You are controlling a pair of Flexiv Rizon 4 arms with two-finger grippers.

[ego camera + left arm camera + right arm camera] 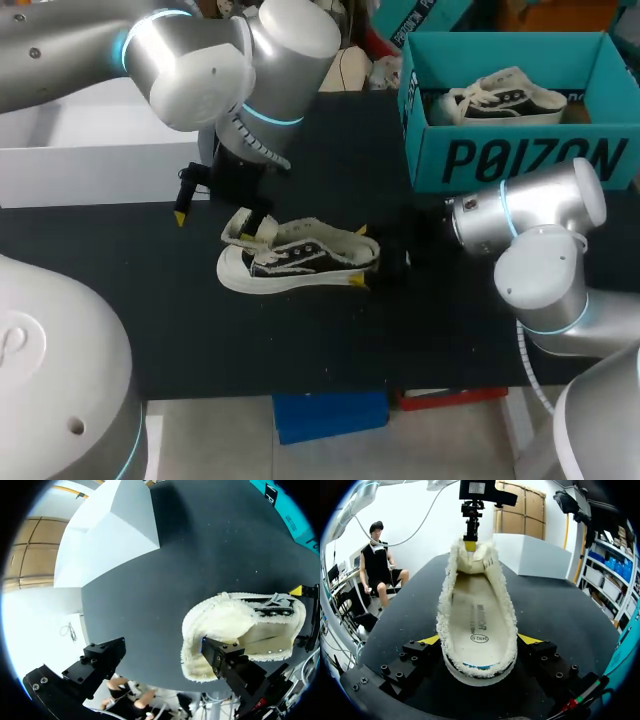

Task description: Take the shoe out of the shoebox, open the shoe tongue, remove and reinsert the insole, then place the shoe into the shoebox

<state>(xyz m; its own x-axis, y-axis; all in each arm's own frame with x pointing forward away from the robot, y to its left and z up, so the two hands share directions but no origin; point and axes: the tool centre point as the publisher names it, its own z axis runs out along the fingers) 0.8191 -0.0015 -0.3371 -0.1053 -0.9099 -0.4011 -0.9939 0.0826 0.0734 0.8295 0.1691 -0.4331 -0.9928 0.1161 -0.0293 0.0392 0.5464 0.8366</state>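
Observation:
A black-and-white low shoe (300, 258) with cream fleece lining lies on its sole mid-table, its toe pointing left. My right gripper (358, 258) is shut on its heel, one yellow tip on each side. In the right wrist view the shoe (477, 605) runs ahead between the fingers, mouth spread wide, and the printed insole (479, 622) lies flat inside. My left gripper (220, 222) hangs wide open over the toe end. One of its fingers (470, 545) touches the raised tongue. In the left wrist view the shoe (240, 625) lies beside one finger.
The teal shoebox (520, 155) stands open at the back right with a second shoe (510, 100) inside. A long white box (90, 160) lies along the back left, also seen in the left wrist view as the white box (110, 535). Black table surface surrounds the shoe.

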